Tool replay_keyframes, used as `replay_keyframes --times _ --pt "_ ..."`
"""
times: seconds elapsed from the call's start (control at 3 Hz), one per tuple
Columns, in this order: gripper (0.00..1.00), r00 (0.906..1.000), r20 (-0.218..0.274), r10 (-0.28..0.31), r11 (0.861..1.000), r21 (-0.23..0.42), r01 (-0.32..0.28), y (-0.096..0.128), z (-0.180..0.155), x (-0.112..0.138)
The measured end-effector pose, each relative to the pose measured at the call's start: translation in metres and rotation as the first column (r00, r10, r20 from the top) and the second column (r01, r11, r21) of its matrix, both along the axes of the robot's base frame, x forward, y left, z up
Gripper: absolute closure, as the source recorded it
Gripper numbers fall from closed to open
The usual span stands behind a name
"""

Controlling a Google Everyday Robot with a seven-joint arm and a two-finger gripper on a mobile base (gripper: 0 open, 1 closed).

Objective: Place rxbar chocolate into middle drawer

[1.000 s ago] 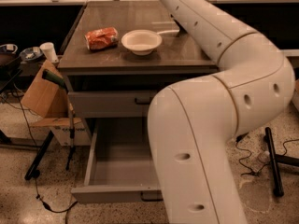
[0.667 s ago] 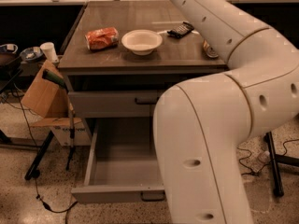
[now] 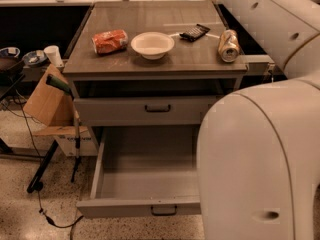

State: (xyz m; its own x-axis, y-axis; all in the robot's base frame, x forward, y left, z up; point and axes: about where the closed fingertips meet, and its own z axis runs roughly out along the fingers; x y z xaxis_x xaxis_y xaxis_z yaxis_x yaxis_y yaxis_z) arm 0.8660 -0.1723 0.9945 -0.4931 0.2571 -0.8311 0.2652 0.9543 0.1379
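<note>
Speckled floor surrounds a grey cabinet with a brown wooden top. On that top a white bowl sits near the front edge. An orange-red drink can lies at the bowl's 9 o'clock, close beside it but apart. The rxbar chocolate lies flat at the bowl's 2 o'clock, apart from it. A tan drink can lies on its side at the bowl's 3 o'clock, near the right edge.

Under the top, the upper drawer is closed, its dark handle centred. Below it the middle drawer is pulled well out, its grey inside in view and a small dark pull on its thin front. The robot's white arm fills the 3 to 5 o'clock part of the view and hides the drawer's right end. It then runs up and out at 1 o'clock.

The gripper is out of view past that top edge, so I cannot tell how far it is open or whether it holds anything.

At 9 o'clock a cardboard box leans by the cabinet, with a paper cup above it.
</note>
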Motion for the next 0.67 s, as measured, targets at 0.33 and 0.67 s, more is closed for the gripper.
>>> replay_keyframes --times 0.33,0.67 --pt "0.84 0.9985 -0.012 0.053 0.999 0.009 -0.053 0.014 0.002 -0.006" --pt "0.65 0.9946 -0.039 0.096 0.995 0.014 -0.096 0.034 -0.010 0.001"
